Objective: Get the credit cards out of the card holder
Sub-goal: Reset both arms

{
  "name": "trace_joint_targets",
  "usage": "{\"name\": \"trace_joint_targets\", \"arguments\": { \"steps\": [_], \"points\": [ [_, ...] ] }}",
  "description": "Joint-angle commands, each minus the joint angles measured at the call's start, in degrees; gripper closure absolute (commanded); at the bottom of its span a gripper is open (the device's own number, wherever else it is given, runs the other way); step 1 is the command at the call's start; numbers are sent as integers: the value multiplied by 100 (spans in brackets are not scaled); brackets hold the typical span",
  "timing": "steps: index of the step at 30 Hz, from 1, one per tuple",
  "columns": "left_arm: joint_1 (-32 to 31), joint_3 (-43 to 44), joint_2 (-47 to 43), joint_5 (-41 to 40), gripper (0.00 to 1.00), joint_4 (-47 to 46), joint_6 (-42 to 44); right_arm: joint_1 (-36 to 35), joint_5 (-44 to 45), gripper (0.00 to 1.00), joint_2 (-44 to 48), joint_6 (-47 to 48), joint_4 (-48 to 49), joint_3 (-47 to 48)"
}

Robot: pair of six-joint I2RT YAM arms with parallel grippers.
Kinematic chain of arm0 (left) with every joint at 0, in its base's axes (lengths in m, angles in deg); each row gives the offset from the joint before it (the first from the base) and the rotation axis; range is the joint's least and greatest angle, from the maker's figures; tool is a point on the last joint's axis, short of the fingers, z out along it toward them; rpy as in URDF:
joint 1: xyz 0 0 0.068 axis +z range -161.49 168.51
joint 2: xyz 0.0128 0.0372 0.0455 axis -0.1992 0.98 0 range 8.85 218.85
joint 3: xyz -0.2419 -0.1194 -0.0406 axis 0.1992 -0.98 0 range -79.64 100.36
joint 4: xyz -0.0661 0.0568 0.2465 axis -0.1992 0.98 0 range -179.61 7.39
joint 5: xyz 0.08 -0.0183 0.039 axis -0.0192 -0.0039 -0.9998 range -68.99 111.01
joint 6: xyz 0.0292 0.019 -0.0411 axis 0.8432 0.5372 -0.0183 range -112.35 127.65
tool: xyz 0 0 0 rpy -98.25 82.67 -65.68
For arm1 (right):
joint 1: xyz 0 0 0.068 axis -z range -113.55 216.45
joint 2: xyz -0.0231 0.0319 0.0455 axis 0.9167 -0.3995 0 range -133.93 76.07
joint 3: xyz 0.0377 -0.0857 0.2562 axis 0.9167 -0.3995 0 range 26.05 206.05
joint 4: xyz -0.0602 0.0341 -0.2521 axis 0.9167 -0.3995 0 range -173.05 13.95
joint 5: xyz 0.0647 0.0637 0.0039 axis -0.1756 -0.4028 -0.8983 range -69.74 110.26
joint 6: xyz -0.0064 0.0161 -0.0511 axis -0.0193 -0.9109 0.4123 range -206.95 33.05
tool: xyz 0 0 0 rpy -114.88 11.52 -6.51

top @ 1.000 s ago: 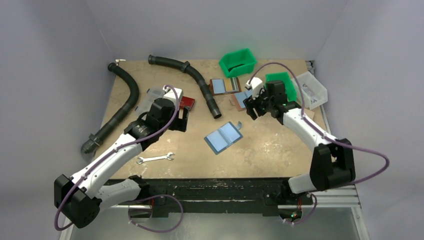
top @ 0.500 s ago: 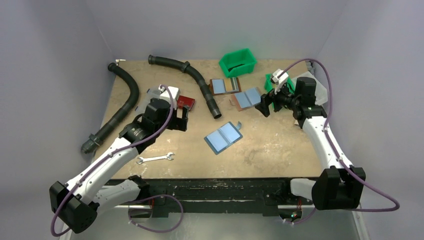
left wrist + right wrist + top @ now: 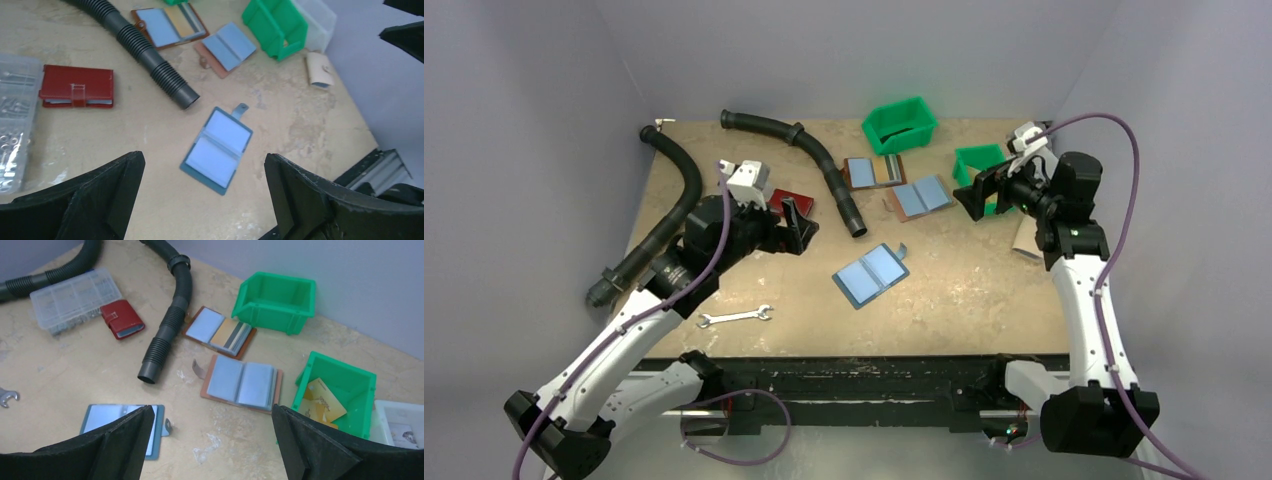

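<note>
Left hand (image 3: 798, 222) and right hand (image 3: 979, 190) gape empty; card holder (image 3: 871, 275) (spread open) runs diagonally, tab (image 3: 902, 249) far-right.

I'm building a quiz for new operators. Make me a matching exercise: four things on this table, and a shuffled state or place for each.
1 card holder
2 red wallet
3 wrench
4 right-hand green bin

A shut
B holds yellow cards
C lying open
D nearest the table's front edge

Pairs: 1-C, 2-A, 3-D, 4-B
</note>
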Motion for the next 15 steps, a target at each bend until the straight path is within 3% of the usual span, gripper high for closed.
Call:
{"name": "trace_joint_targets", "arguments": {
  "steps": [1,6,15],
  "points": [
    [42,277,-259,627,0,-388,-567,13,-323,1,131,-153,-281,546],
    [39,254,-400,613,0,-304,-679,15,-979,1,221,-35,-575,696],
    [44,425,-514,437,0,-40,-557,16,-293,1,677,-1106,61,397]
  ]
}}
